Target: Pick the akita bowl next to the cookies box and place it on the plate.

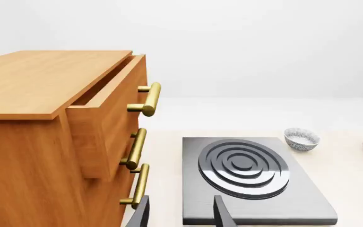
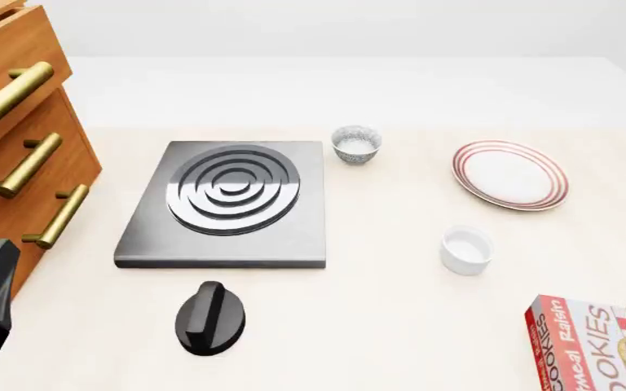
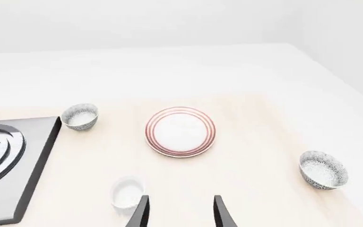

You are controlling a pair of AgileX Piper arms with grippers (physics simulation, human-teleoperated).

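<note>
Looking across the tabletop [image 2: 400, 309], we see the cookies box [image 2: 601, 346] only from the front, while only our right wrist view catches the akita bowl [image 3: 323, 170] beside the plate [image 3: 180, 131]. Both hands [image 1: 180, 213] [image 3: 180, 212] hang spread, empty.

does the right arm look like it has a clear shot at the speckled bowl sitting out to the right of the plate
Probably yes. In the right wrist view that akita bowl stands alone on bare table, apart from the plate, and the right claw is open and empty.
</note>
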